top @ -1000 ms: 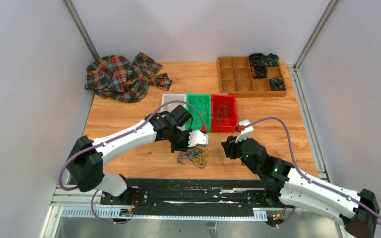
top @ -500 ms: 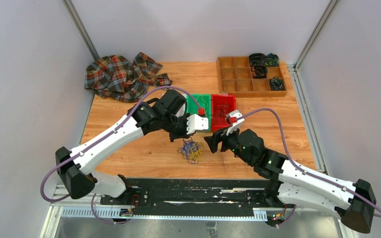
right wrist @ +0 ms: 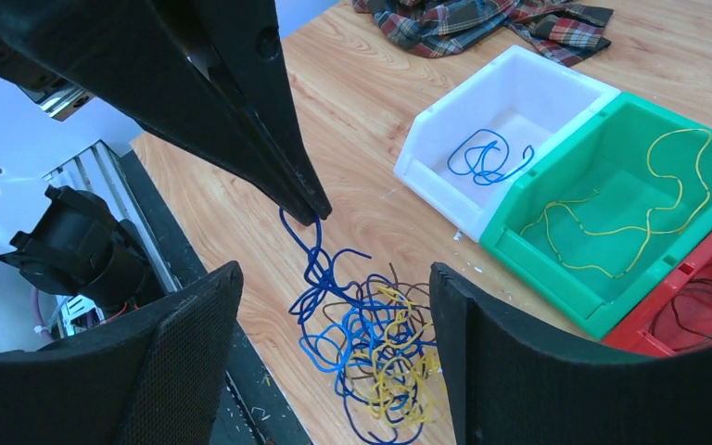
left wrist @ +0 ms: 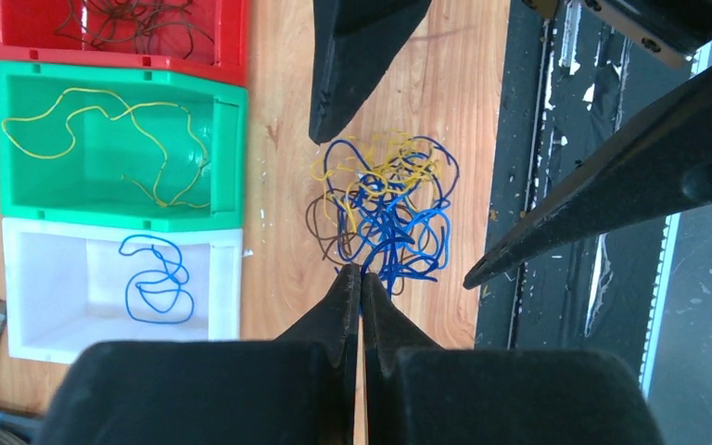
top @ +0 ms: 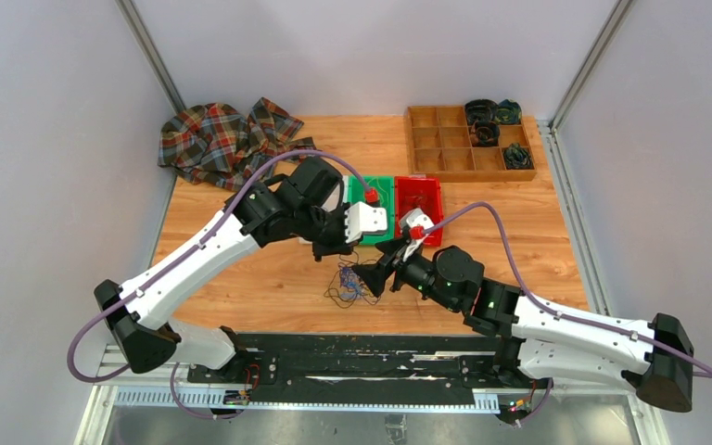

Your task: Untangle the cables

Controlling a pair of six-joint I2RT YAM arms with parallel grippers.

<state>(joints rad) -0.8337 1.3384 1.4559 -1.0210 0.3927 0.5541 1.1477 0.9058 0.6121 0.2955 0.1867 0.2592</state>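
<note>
Right gripper (right wrist: 334,278) has swung left over the tangle (left wrist: 385,218) since a second ago, while the left gripper (left wrist: 360,275) has risen. The tangle hangs from the left gripper above the table (top: 260,287) near its front edge. Left jaws are pressed together on a blue strand (right wrist: 301,246) rising from the tangle's edge; right jaws stand wide apart, straddling the heap. To do this well, the right should pin the yellow-brown mass while the left draws the strand slowly toward the white bin (left wrist: 56,324), easing off if the whole heap drags. Left wrist points steeply down; right forearm reaches low and leftward.
</note>
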